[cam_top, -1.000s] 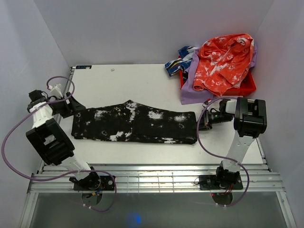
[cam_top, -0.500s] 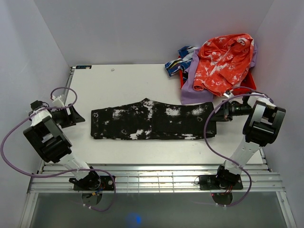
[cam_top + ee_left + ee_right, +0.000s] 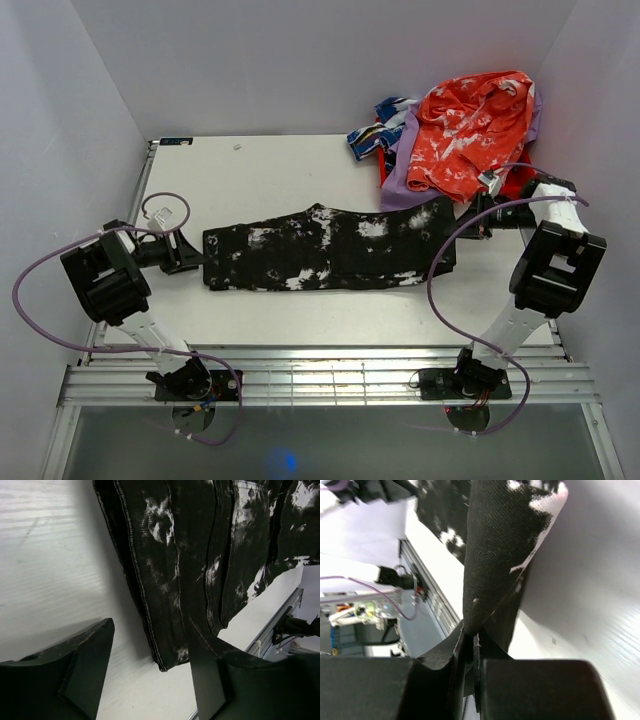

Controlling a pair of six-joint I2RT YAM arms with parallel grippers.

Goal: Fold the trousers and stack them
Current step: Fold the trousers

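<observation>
The black trousers with white blotches (image 3: 330, 248) lie stretched out across the table (image 3: 260, 170). My right gripper (image 3: 468, 216) is shut on their right end and holds that end lifted slightly; in the right wrist view the cloth (image 3: 495, 545) is pinched between the closed fingers of the gripper (image 3: 470, 650). My left gripper (image 3: 195, 255) is open at the trousers' left end. In the left wrist view the hem corner (image 3: 165, 650) lies between the spread fingers of the gripper (image 3: 150, 640), and the right finger (image 3: 210, 680) overlaps the cloth edge.
A red bin (image 3: 522, 182) at the back right holds a pile of clothes: an orange-and-white garment (image 3: 470, 120), a purple cloth (image 3: 400, 192) and a blue patterned piece (image 3: 375, 130). A metal rail (image 3: 320, 375) runs along the table's near edge.
The right gripper has pulled the trousers to the right and toward the back. The left gripper has followed to the right, staying open at the left end.
</observation>
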